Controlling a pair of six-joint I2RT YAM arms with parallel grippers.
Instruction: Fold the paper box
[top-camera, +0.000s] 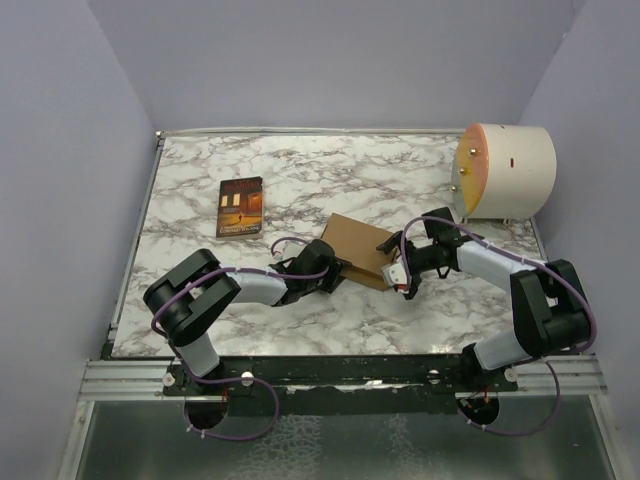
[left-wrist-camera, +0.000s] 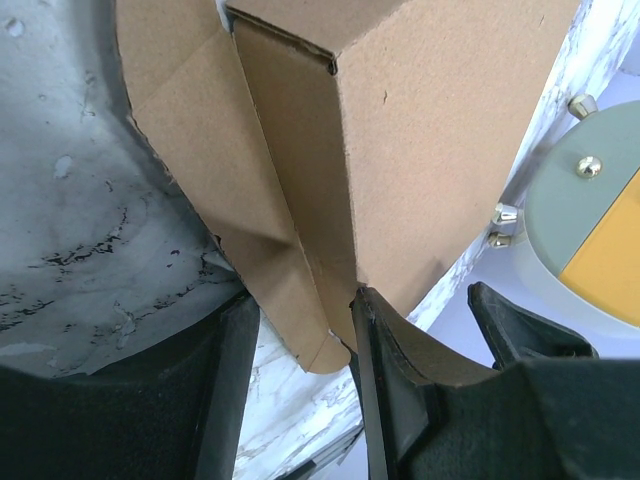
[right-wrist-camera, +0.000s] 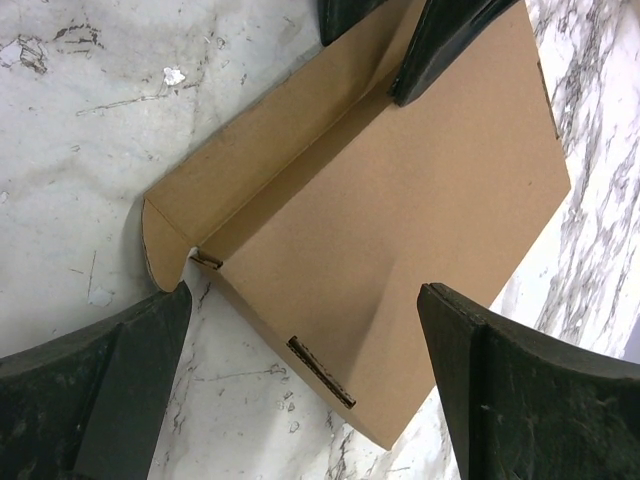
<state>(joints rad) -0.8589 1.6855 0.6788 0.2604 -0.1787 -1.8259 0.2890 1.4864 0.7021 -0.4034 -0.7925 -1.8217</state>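
Two grippers work our plain brown corrugated cardboard box (top-camera: 358, 249): left gripper (left-wrist-camera: 300, 345) clamped on a side flap to steady it, right gripper (right-wrist-camera: 300, 375) spread wide above the panel.

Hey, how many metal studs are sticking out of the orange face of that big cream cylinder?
3 show from above on the cylinder: one near the face's top, two lower along its left edge. The left wrist view suggests a fourth, so one may be hidden.

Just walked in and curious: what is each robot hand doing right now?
Left gripper: jaws closed on a flap of the paper box.
Right gripper: jaws wide open over the box, holding nothing.
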